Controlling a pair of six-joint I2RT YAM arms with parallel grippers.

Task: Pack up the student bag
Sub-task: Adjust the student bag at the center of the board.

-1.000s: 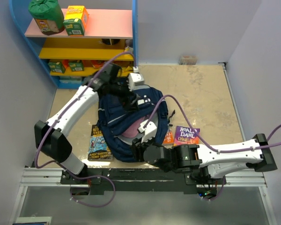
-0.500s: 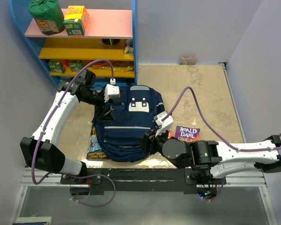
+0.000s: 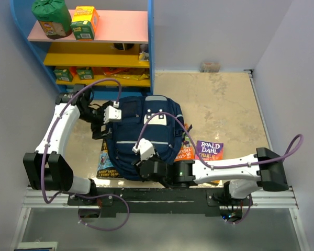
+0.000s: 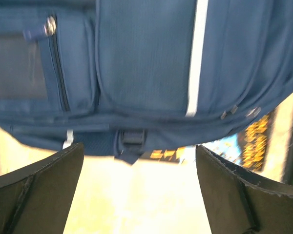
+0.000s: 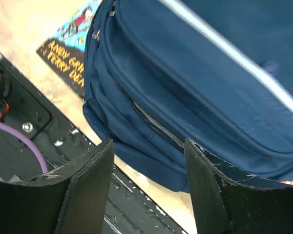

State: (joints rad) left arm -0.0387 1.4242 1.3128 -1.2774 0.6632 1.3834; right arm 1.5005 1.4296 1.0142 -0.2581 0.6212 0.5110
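At the bag's near edge, the right gripper point(image 5: 147, 144) hangs with jaws apart and nothing between them, aimed at the bottom corner of the student bag point(image 5: 210, 73). It is close to the fabric, and no contact is visible. A front-pocket zip runs just beyond the fingertips and looks shut. The spread jaws probably mean it is ready to take a zip pull or a fold of cloth. The left gripper point(image 4: 139, 148) is spread fully wide and empty, just off the bag's left side, facing a side pocket and strap buckle. It may be placed there to brace or lift that flank. The bag lies flat, front up, in the middle of the table point(image 3: 225, 104), between the two arms. One paperback point(image 3: 105, 159) is half pinned under the bag's left corner. A Roald Dahl book point(image 3: 208, 150) and an orange book point(image 3: 186, 154) lie at its right side, likely cargo, not yet packed. A shelf point(image 3: 94, 47) stands behind.
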